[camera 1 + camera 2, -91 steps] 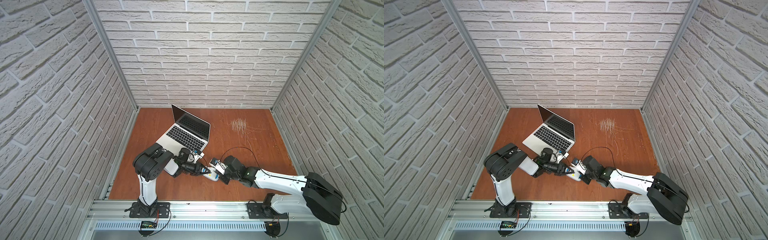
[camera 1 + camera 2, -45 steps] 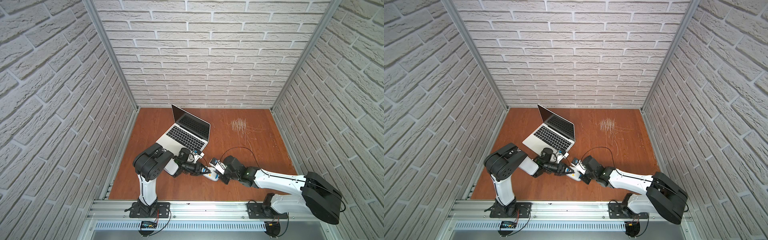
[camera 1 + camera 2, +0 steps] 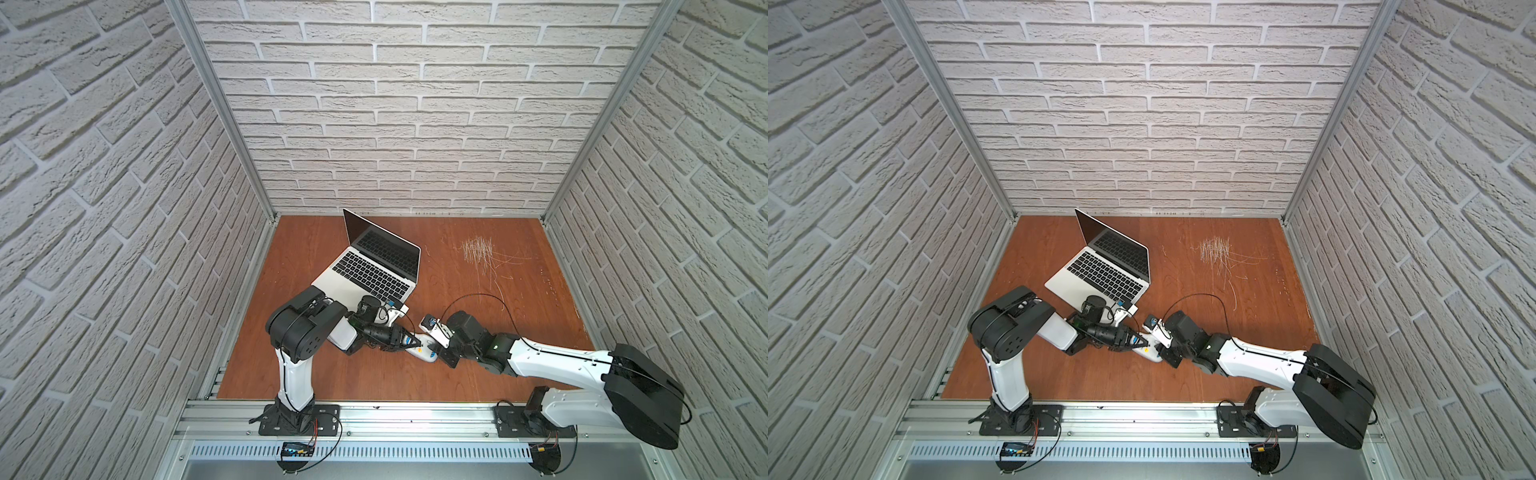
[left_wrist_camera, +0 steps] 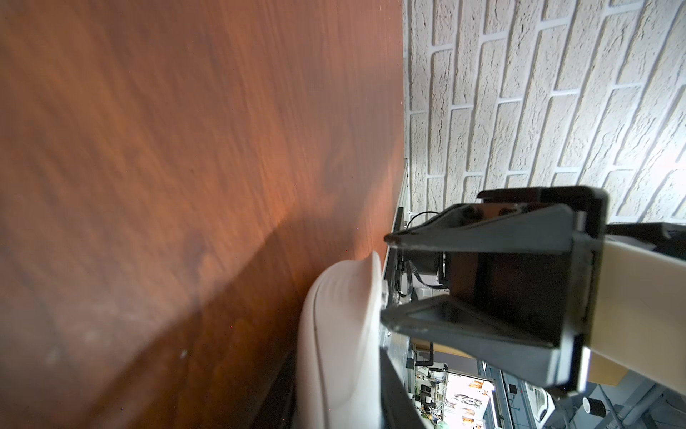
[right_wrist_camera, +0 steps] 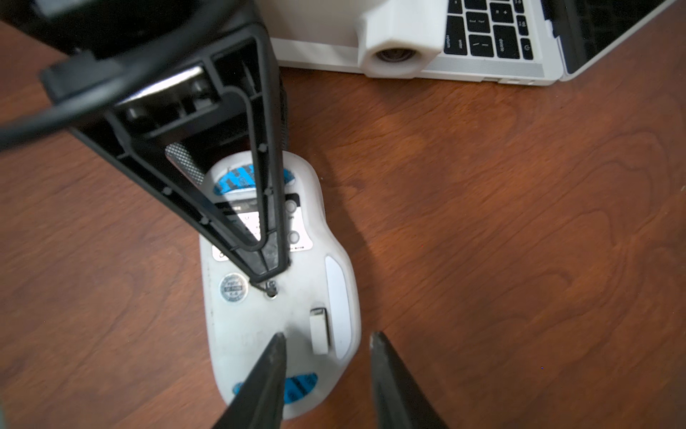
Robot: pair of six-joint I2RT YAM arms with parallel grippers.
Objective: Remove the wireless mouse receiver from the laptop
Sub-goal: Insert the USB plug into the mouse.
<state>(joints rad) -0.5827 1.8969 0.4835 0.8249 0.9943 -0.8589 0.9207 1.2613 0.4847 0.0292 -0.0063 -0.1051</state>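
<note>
right gripper (image 5: 326, 336) jaws newly parted above mouse (image 5: 256, 319); left gripper (image 5: 268, 275) closed on mouse, holding it; receiver (image 5: 319, 330) apparently stowed in mouse, already removed from laptop (image 3: 345, 279).

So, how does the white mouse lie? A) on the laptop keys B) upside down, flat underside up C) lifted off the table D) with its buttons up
B: the right wrist view shows the mouse on the table with its label and blue pads facing up.
</note>
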